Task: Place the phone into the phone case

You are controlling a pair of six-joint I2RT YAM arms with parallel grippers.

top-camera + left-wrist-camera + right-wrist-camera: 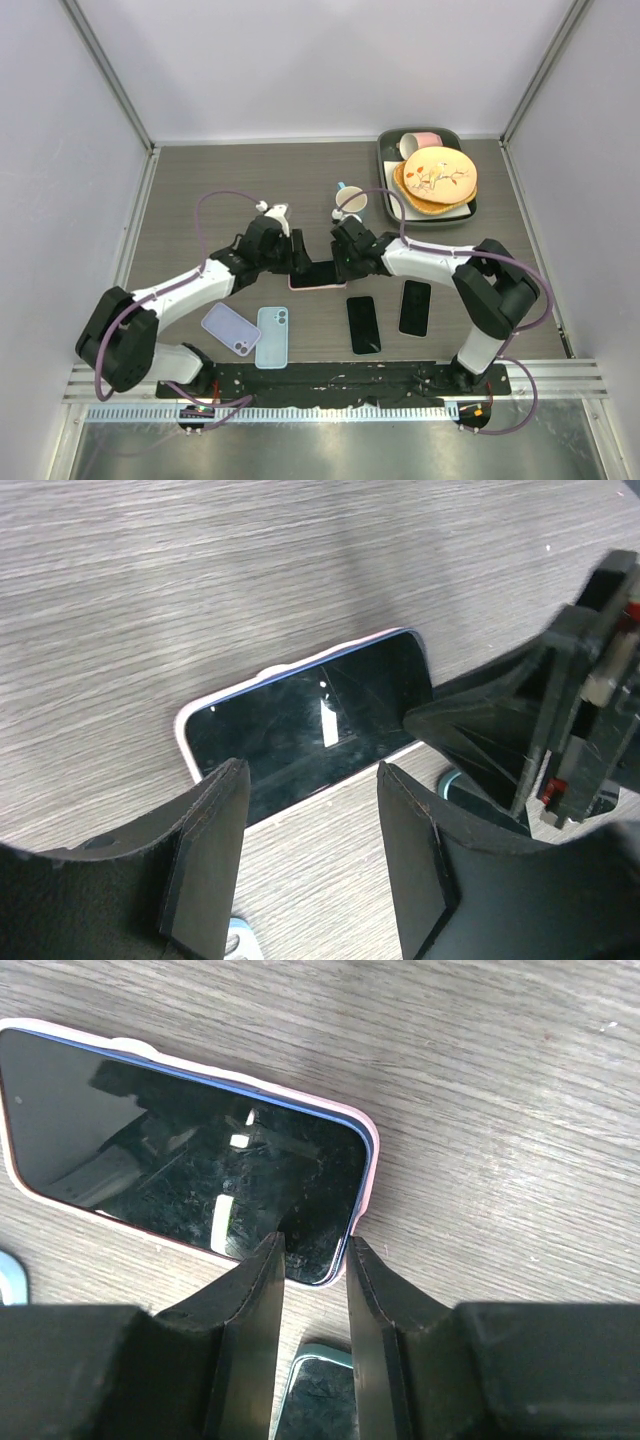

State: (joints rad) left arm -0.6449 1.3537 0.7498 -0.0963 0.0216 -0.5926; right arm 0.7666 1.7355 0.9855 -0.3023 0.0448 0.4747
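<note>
Table [200, 190]: grey wood-grain, enclosed by white walls [300, 60].
Phone [318, 273]: flat, screen up, lying in pink case [368, 1175], mid-table between both tools.
Left tool [310, 780]: jaws wide apart, empty, over phone's long edge.
Right tool [313, 1245]: jaws slightly apart, straddling phone's corner.

The phone [318, 272] lies flat and face up near the middle of the wood-grain table [200, 190], its long side running left to right. Its screen is dark, glossy, smudged and catches light reflections. It sits inside a pink case [312, 288], whose soft rim wraps only the two left rounded corners. Along the far long side a thin blue line of the phone's frame shows just inside the pink rim. That edge is not yet pressed fully home at its right end.
</note>
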